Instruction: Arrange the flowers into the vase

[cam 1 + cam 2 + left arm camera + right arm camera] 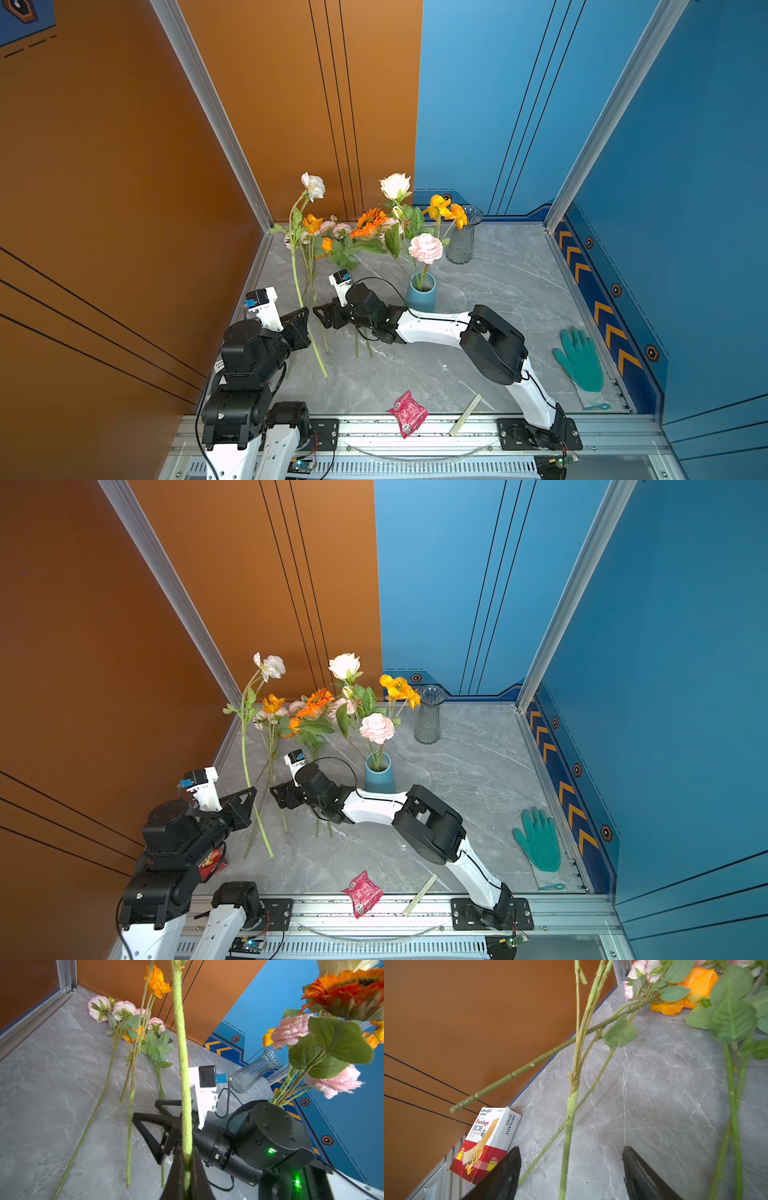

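Note:
My left gripper is shut on the pale green stem of a tall white flower and holds it upright, its foot near the table. My right gripper faces it from close by. It is open, with nothing held, and an orange flower's stem on the table shows between its jaws. A blue vase holds pink, cream and orange flowers. More flowers lie along the back left. A glass vase stands empty.
A green glove lies at the right edge. A red packet and a pale stick lie on the front rail. A bandage box sits by the left wall. Orange and blue walls enclose the table.

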`<state>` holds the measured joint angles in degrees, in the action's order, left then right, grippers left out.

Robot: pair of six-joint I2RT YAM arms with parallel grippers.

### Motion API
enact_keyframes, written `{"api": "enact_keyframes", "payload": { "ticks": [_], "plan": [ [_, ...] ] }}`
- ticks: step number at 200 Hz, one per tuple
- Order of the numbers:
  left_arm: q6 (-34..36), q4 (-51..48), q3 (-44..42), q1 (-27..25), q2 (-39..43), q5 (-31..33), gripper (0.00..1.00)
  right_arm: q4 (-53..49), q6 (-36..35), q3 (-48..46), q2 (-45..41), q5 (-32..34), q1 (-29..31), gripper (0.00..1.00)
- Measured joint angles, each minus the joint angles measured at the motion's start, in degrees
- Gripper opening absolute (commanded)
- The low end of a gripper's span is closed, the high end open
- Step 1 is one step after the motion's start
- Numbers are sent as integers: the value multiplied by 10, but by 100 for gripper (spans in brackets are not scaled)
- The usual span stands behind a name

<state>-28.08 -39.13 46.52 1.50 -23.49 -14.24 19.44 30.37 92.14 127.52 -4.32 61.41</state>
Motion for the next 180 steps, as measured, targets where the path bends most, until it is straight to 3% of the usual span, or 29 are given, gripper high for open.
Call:
{"api": "enact_keyframes", "payload": {
  "ticks": [41,61,89,157,168,180],
  "plan": [
    [-16,13,-2,0,3,-9,0,-37,20,50,33,0,4,62],
    [-18,17,-3,0,3,-10,0,-49,30,51,33,0,4,40],
    [-20,17,-3,0,3,-10,0,-56,37,51,33,-7,0,0],
    [-20,24,-15,0,4,-10,0,-52,37,34,29,-26,-9,0],
    [-21,25,-17,0,5,-10,0,-53,36,28,28,-29,-9,36],
    [-25,28,-17,0,7,-10,0,-54,37,27,28,-32,-9,48]
  ]
}}
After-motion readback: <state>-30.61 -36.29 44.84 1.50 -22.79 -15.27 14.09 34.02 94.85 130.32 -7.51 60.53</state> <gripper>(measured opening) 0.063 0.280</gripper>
